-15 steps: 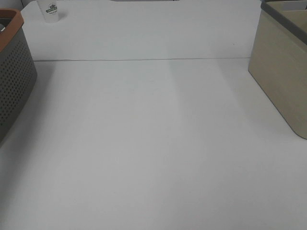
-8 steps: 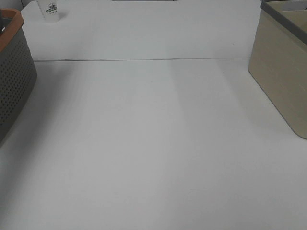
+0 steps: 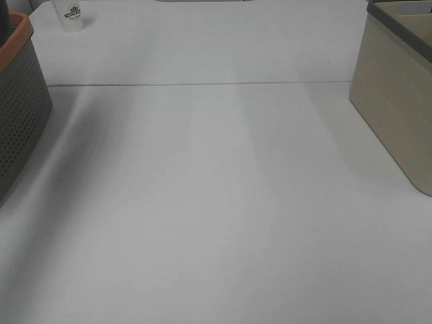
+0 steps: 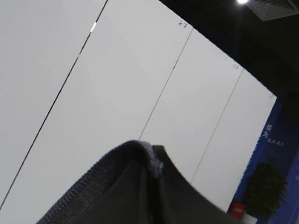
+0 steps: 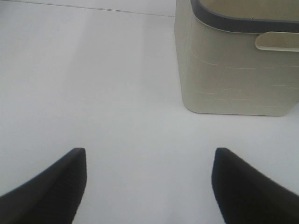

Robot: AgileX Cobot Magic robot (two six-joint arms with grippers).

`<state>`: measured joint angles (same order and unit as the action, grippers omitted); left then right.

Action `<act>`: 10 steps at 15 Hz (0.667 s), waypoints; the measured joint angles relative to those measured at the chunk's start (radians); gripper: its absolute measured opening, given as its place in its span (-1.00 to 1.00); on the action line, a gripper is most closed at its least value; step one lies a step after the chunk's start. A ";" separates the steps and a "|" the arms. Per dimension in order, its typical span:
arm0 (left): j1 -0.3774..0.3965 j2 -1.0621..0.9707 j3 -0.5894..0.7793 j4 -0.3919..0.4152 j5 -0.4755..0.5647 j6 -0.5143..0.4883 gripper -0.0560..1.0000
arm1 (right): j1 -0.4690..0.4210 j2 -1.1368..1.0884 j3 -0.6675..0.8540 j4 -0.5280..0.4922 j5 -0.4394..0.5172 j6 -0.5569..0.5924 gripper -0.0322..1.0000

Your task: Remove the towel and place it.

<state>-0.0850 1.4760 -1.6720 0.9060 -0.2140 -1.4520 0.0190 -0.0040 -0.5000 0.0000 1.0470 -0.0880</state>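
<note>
The towel shows in the left wrist view, as dark charcoal terry cloth bunched in the foreground. My left gripper is shut on it, with a dark finger pressed against the cloth's fold. This view points up at a white panelled wall. My right gripper is open and empty, well above the bare white table. Neither gripper shows in the exterior high view. There, a dark shape sits at the left edge above the grey basket.
A grey perforated basket with an orange rim stands at the table's left edge. A beige basket with a dark rim stands at the right, also in the right wrist view. A white paper cup stands far back left.
A shadow has spread over the left part of the table beside the grey basket. The dark shape above the basket's rim at the left edge has grown. The baskets have not moved.
</note>
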 joint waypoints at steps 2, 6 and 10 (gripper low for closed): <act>-0.082 0.000 -0.021 0.001 0.103 0.092 -0.89 | 0.000 0.000 0.000 0.000 0.000 0.000 0.49; -0.226 0.047 -0.024 0.002 0.267 0.225 -0.89 | 0.000 0.000 0.000 0.000 0.000 -0.012 0.49; -0.319 0.086 0.015 0.002 0.273 0.277 -0.89 | 0.000 0.032 -0.022 0.091 -0.032 -0.080 0.49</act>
<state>-0.4040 1.5620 -1.6570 0.9080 0.0590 -1.1750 0.0190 0.0280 -0.5220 0.0910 1.0150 -0.1680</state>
